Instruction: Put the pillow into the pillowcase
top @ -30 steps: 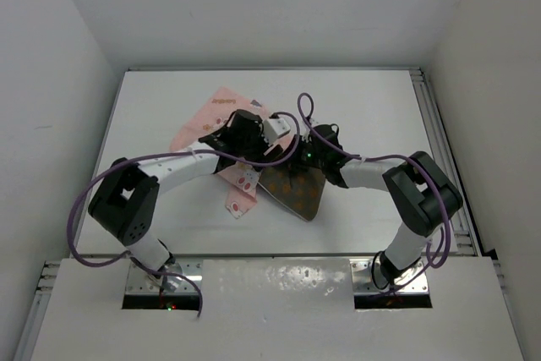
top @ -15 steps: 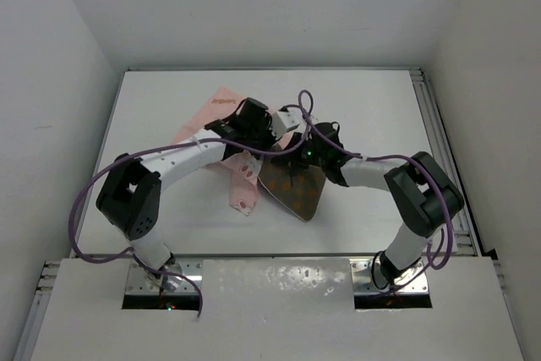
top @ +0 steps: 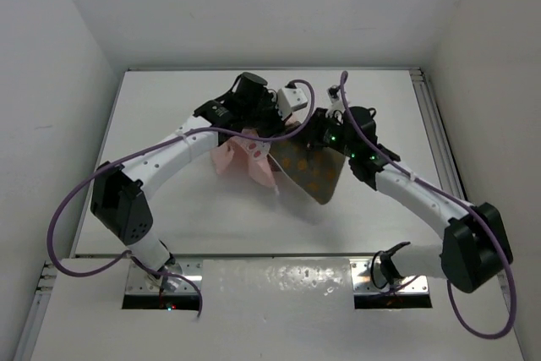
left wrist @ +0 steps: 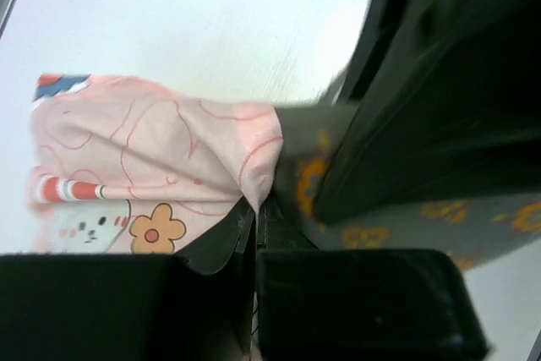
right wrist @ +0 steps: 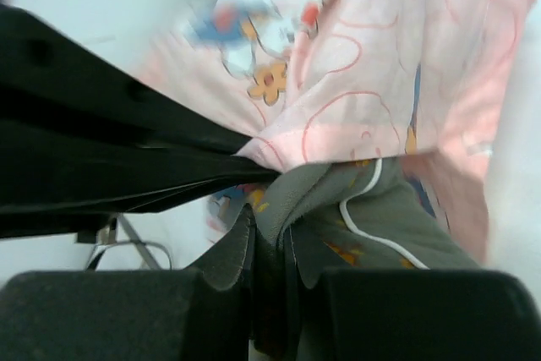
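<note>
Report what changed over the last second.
Both arms lifted higher above the table. The left gripper pulled the pillowcase off its flat spread into a bunch; the right gripper carried the pillow up and to the right. Unchanged: right gripper shut on fabric, pillow mostly outside the case.

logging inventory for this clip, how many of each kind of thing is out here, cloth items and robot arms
pillow: 1
pillowcase: 1
robot arms: 2 (left arm, right arm)
total: 4
</note>
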